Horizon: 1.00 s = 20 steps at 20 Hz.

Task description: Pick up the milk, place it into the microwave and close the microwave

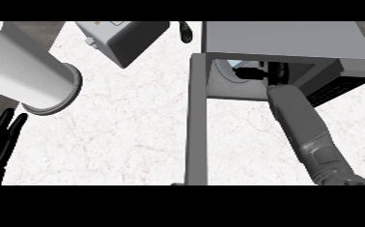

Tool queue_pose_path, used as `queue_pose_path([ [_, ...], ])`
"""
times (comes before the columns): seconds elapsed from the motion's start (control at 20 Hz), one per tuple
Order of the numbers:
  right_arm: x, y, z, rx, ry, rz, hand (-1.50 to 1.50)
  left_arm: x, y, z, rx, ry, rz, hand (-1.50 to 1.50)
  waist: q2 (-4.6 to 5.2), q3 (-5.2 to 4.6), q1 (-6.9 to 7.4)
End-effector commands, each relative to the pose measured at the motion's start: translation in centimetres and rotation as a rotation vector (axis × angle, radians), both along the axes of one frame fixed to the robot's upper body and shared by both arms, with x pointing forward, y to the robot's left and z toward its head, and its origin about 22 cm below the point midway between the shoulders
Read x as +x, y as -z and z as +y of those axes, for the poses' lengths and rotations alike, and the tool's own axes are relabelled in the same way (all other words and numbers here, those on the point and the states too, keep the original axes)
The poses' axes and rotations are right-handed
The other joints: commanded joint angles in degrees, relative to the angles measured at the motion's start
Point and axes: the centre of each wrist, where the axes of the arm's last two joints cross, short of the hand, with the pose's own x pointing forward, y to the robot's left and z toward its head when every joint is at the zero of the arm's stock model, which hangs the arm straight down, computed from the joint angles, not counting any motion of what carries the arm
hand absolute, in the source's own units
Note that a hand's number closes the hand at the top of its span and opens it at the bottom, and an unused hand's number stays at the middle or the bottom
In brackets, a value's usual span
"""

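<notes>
A kitchen: marbled white counter (128,139), open grey microwave (278,40), steel-grey appliances on top

Microwave (285,40): far right of the counter (128,139), its door (197,120) swung open toward the near edge. Inside it: the right hand (274,72), forearm entering from the near side. Left of the microwave: a box-shaped appliance (121,40); farther left, a cylinder (35,78). Left hand (8,129): nearer than the cylinder, at the counter's left edge.

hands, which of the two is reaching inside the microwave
The right hand: its grey forearm runs up into the open microwave. The left hand rests at the view's left edge, fingers up, away from it.
</notes>
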Motion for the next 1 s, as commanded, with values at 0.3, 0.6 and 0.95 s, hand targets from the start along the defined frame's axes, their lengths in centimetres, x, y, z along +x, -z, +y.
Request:
queue_pose_path([
  [0.3, 1.3, -1.2, -0.9, -0.310, 0.086, -0.030, -1.50, 0.0, -0.2, 0.0, 0.054, -0.007, 0.002, -1.50, 0.61, 0.01, 1.79],
  [0.6, 2.1, -1.9, 2.4, -0.331, -0.014, 0.028, -1.50, 1.3, 0.3, -1.0, 0.064, -0.005, 0.014, -1.50, 0.80, 0.03, 1.61],
  [0.95, 2.3, -2.3, 2.3, -0.280, -0.040, 0.041, -1.50, 0.9, 0.3, -0.8, 0.091, 0.016, -0.004, -1.50, 1.02, 0.06, 2.18],
])
